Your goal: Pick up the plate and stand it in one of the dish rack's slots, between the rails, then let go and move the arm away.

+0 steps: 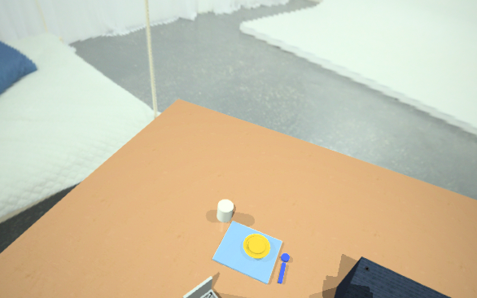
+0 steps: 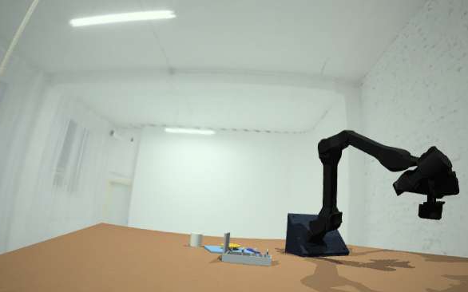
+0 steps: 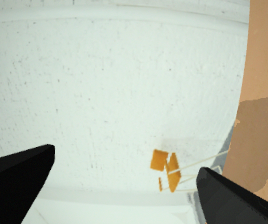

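Bench (image 1: 145,195): orange-brown, carrying everything. Arm (image 2: 330,175): black, on dark base (image 2: 314,239), reaching out high toward 3 o'clock in exterior view. Pincer (image 2: 430,210): spread wide, nothing between fingers, well above bench. Blue mat (image 1: 234,254): top view. Dish rack (image 2: 247,257): grey, in front of mat in exterior view. Plate (image 1: 256,246): yellow, flat on mat. White cup (image 1: 225,210): 10 o'clock of plate. Blue spoon (image 1: 282,269): 4 o'clock of plate, off mat.
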Robot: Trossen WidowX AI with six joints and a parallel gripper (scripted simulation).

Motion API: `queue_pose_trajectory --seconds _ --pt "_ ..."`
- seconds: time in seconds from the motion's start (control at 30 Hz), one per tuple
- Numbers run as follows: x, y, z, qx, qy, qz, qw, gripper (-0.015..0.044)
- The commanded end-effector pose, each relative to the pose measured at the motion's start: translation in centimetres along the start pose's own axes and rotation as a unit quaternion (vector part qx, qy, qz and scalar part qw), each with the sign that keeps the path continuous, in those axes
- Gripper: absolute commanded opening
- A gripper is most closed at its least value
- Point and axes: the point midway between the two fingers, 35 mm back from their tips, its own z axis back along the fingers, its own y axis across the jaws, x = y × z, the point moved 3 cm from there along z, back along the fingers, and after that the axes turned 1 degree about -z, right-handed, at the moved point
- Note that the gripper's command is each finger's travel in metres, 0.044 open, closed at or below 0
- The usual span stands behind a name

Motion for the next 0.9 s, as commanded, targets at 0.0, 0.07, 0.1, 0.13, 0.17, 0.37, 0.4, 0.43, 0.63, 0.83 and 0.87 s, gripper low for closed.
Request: queue_pose_trajectory --seconds 0.0,0.07,0.1,0.13,0.17,0.37,0.4,0.43,0.63,0.83,0.87 --pt "1.8 -1.9 1.5 -0.047 -0.041 0.007 0.998 0.04" --pt "2.6 -3.0 2.6 -0.073 -0.063 0.008 0.995 0.04" --pt "3.0 -3.6 3.1 -0.086 -0.074 0.008 0.993 0.04" --pt "3.4 -4.2 3.7 -0.1 -0.084 0.008 0.991 0.04" --pt "3.8 -4.8 4.3 -0.113 -0.095 0.008 0.989 0.04" --pt "5.6 -8.1 8.5 -0.196 -0.154 0.005 0.969 0.04" --pt "5.8 -8.6 9.3 -0.209 -0.163 0.004 0.964 0.04" --pt "6.0 -9.1 10.2 -0.223 -0.172 0.003 0.96 0.04" --pt "6.6 -11.7 15.3 -0.305 -0.225 -0.008 0.925 0.04" --pt "6.4 -13.4 20.8 -0.384 -0.274 -0.025 0.881 0.04" --pt "6.3 -13.6 21.7 -0.396 -0.282 -0.029 0.873 0.04"
